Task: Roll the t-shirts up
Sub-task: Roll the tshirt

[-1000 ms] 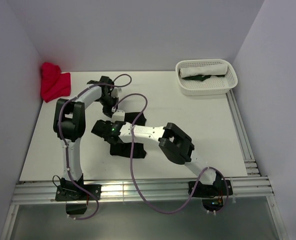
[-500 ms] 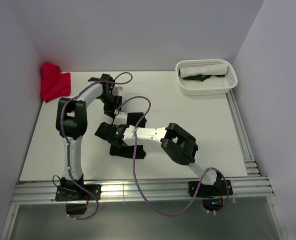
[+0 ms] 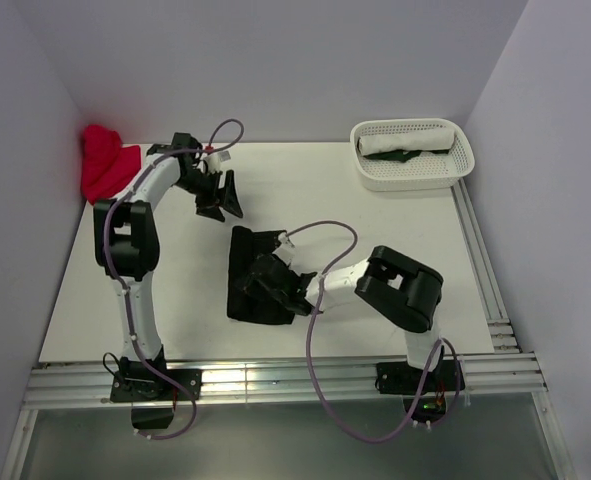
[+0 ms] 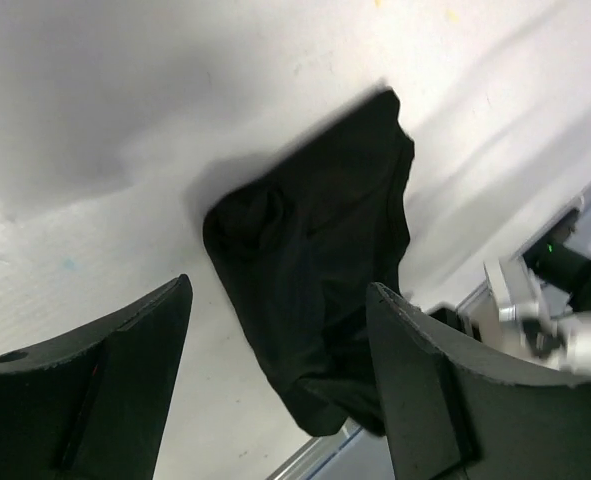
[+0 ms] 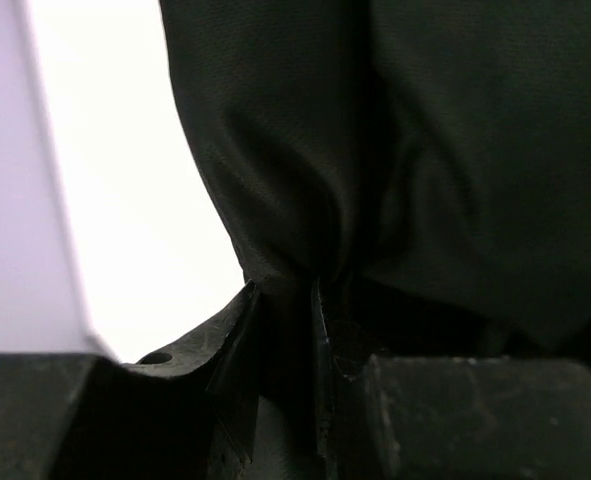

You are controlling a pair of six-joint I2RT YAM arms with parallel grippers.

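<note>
One-handed grip: pinching a thin fold of the black t-shirt (image 3: pixel 243 268) in the right tool (image 5: pixel 285 315), on the tabletop (image 3: pixel 395 240) well left of the basket (image 3: pixel 415 180); holding the left tool (image 3: pixel 225 198) spread, empty, farther left — risking the fold slipping free, layers falling open.

White table (image 3: pixel 395 260) – black t-shirt (image 3: pixel 243 250) mid-table, red t-shirt (image 3: pixel 107 165) far-left corner, white basket (image 3: pixel 412 183) far right
</note>
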